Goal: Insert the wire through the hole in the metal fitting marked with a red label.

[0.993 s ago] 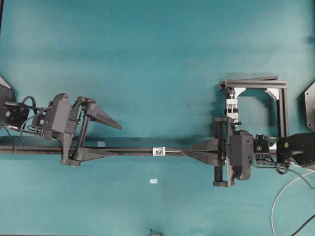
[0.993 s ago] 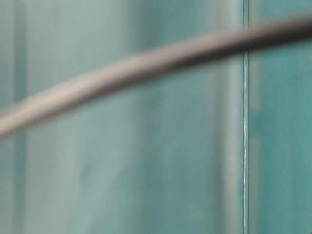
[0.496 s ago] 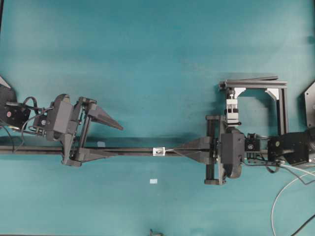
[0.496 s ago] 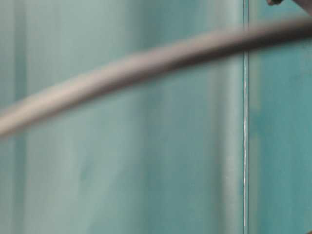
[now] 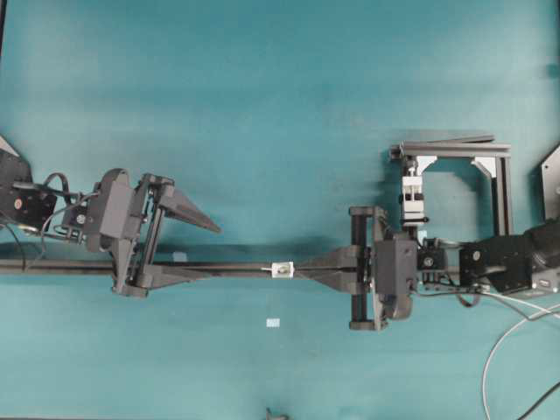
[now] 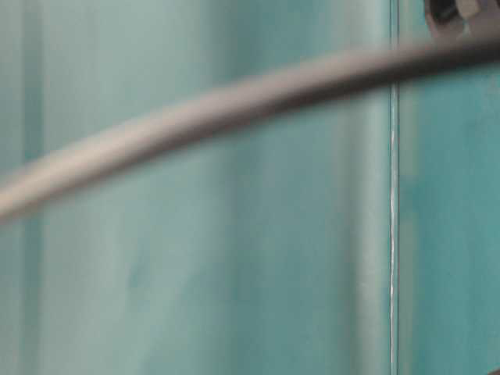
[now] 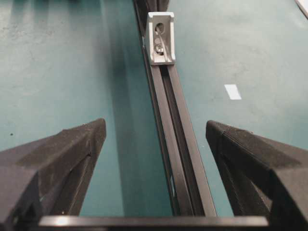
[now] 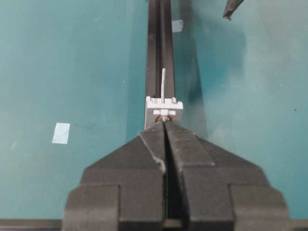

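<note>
My right gripper (image 8: 165,126) presses its fingers together on the wire (image 8: 163,85), tips right up against the metal fitting (image 8: 163,109) on the black rail (image 8: 159,43); the wire's bare end pokes out beyond the fitting's far side, lying along the rail; the hole itself I cannot make out here. My left gripper (image 7: 154,144) stands with fingers spread wide, one on each side of the rail, touching nothing, the fitting (image 7: 161,37) well ahead of it. A small pale tag (image 5: 273,323) lies on the teal table (image 5: 262,105); the table-level view is a blur.
</note>
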